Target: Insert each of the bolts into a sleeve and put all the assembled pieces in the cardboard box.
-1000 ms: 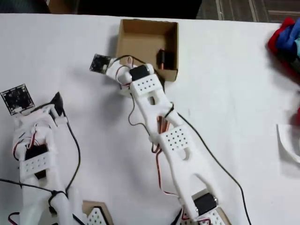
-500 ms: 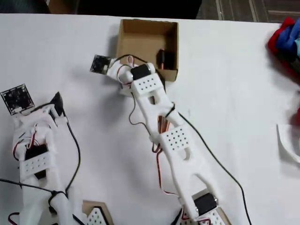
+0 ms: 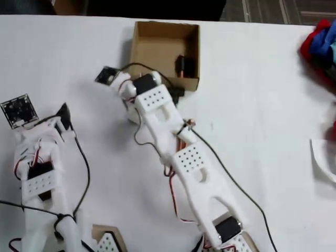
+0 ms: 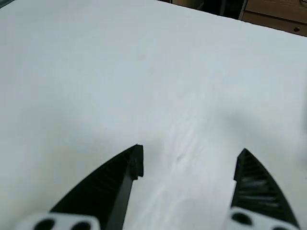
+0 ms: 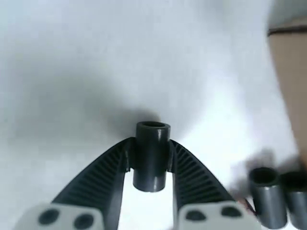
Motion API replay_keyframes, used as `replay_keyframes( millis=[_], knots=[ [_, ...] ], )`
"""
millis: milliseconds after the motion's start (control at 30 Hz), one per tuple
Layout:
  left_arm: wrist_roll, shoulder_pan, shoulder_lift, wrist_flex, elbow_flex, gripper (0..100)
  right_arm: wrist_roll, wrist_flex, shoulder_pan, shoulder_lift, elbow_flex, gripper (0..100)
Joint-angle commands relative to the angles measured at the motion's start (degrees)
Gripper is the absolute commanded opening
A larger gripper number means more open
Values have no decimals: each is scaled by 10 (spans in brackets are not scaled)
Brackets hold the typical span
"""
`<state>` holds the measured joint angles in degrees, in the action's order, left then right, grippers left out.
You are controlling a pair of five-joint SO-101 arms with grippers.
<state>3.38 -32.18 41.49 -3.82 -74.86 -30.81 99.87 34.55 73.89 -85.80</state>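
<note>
Change: right arm (image 3: 173, 136) swung off the near wall of the cardboard box (image 3: 157, 50) toward the left arm (image 3: 39, 168); left arm unmoved.
Right claw (image 5: 149, 145): clenched on a dark sleeve (image 5: 152, 155), held upright between the ribbed fingers, open bore facing up, over bare worktop (image 3: 262, 105) near the box.
Left claw (image 4: 191, 154): released, jaws wide apart, over bare white worktop.
Box contents: one dark assembled piece (image 3: 182, 65) with a copper-coloured part, against the right-hand wall in the high view.
Others: two spare sleeves (image 5: 266, 197), dark, standing side by side near the box, the outer one cut off by the edge of the right wrist view.
Surroundings: red and blue cloth (image 3: 320, 37) at the far right edge of the worktop; white curved object (image 3: 321, 160) nearer the arms' side, cut off.
Hidden: in the high view, clenched claw and its sleeve covered by the arm's own wrist; black cable (image 3: 231, 178) draped along that arm.
</note>
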Motion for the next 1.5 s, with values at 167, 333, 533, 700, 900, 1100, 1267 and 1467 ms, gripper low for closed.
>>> replay_keyframes(
  millis=[167, 333, 533, 700, 900, 1100, 1267, 1467],
  knots=[
    [4, -2, 11, 13, 17, 316, 12, 11, 1, 17, -31, 161],
    [4, -2, 11, 13, 17, 316, 11, 2, 0, 17, -32, 159],
    [4, -2, 11, 13, 17, 316, -9, 1, 0, 18, -26, 159],
    [4, -2, 11, 13, 17, 316, -9, 4, -9, 18, -25, 89],
    [4, -2, 11, 13, 17, 316, -10, 7, -26, 19, -25, 19],
    [3, 13, 11, 13, 15, 316, 9, 15, -47, -12, -55, 20],
    [3, 13, 11, 12, 15, 316, 140, 15, -83, -116, -84, 19],
    [2, 25, 11, 9, 17, 316, 189, 18, -102, -274, -39, 19]
  ],
)
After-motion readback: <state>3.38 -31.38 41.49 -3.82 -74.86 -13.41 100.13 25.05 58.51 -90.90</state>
